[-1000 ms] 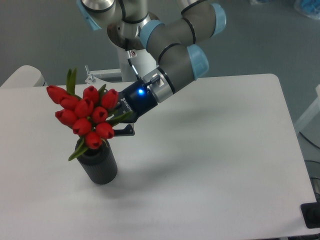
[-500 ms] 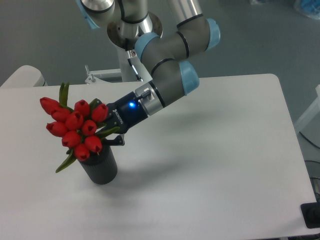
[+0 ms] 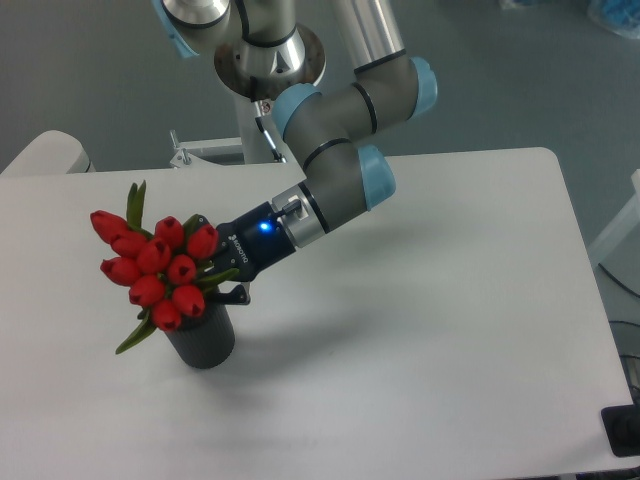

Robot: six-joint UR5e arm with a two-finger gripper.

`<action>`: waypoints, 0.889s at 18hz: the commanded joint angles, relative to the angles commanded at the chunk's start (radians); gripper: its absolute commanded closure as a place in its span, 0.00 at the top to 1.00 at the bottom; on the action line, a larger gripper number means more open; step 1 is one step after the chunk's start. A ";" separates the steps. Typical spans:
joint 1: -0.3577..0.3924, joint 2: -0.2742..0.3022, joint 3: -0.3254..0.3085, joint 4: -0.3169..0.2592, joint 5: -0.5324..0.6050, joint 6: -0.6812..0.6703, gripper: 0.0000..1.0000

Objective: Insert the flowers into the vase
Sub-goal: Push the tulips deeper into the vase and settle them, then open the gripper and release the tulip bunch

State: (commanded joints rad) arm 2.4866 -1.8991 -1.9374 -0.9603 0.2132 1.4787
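Gripper (image 3: 228, 281) closed on the red tulip bunch (image 3: 155, 270), stems hidden at the jaws. Dark ribbed vase (image 3: 203, 335) sits just below, buds leaning away from you. Watch it: a sideways pull could tip the vase.

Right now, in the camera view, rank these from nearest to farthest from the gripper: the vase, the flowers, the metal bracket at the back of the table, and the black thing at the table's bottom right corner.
1. flowers, held at the gripper, to its left.
2. vase, just below it.
3. metal bracket, behind, at the table's back edge.
4. black thing, far at the bottom right corner.
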 joint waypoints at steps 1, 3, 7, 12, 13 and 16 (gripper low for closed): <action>0.002 0.002 -0.005 0.000 0.000 0.005 0.26; 0.002 0.002 -0.011 0.000 0.000 0.020 0.54; 0.006 0.003 -0.023 0.000 0.000 0.021 0.94; 0.026 0.011 -0.040 -0.002 0.000 0.021 1.00; 0.029 0.011 -0.040 -0.002 0.000 0.021 1.00; 0.041 0.012 -0.040 -0.002 -0.002 0.017 1.00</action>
State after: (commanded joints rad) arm 2.5279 -1.8868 -1.9773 -0.9618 0.2117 1.4956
